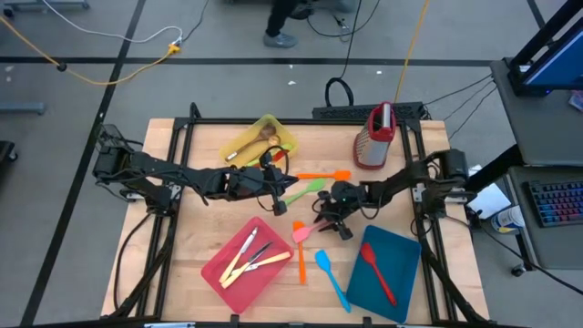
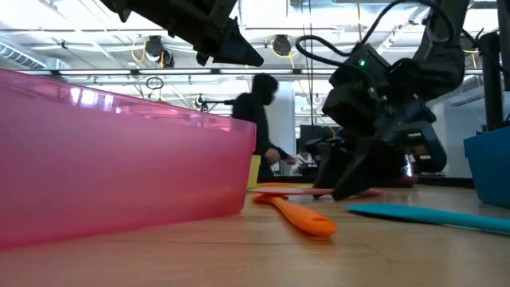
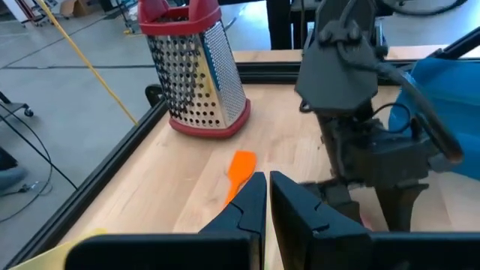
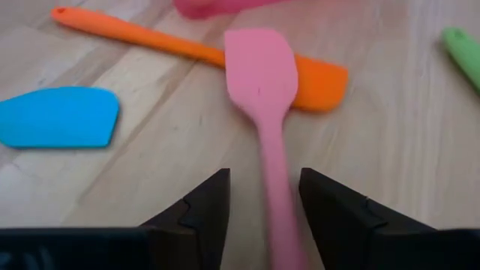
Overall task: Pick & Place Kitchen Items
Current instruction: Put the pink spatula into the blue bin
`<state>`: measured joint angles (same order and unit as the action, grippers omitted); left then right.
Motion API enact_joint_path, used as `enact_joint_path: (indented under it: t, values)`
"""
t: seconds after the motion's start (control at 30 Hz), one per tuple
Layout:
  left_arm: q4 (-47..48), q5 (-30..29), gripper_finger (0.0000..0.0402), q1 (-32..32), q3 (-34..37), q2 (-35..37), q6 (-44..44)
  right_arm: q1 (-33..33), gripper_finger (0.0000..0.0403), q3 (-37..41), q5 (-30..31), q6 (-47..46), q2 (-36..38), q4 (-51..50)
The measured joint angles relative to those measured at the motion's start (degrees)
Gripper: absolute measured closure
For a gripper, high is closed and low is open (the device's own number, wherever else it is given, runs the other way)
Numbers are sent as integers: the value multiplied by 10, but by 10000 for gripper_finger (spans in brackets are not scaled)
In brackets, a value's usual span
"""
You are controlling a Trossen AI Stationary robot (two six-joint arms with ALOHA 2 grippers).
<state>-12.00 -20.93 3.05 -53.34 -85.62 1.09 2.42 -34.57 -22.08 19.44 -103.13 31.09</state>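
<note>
A pink spatula (image 4: 261,75) lies on the wooden table, its blade resting across an orange spatula (image 4: 150,37). My right gripper (image 4: 264,174) is open and low over the table (image 1: 321,219), with one finger on each side of the pink handle and apart from it. My left gripper (image 3: 266,184) is shut on nothing and hangs above the table's middle (image 1: 276,179). Beside them lie a blue spatula (image 1: 332,278), a green utensil (image 1: 305,191) and a second orange spatula (image 1: 325,175).
A pink-red tray (image 1: 219,271) with pale cutlery sits near the front. A blue tray (image 1: 401,282) at the front right holds a red spoon (image 1: 378,271). At the back stand a yellow tray (image 1: 282,137) with wooden spoons and a metal grater (image 1: 374,138). A person stands beyond the table.
</note>
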Motion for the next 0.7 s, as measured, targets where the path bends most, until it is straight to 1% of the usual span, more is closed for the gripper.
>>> enact_joint_path:
  t: [0.07,0.17,0.37,0.53,0.6,0.7]
  values:
    - [2,0,376,0,0,0,-4,1,257,0,-3,15,-13,16]
    - [3,0,376,1,0,0,-13,0,286,0,0,24,-18,32]
    - [3,0,376,1,0,0,-14,1,376,0,7,9,-19,38]
    - [3,0,376,1,0,0,-14,-2,374,1,9,-47,-14,51]
    - [3,0,376,1,0,0,-14,-7,369,1,15,-51,3,44]
    - [3,0,376,1,0,0,-14,-17,373,2,25,-52,35,23]
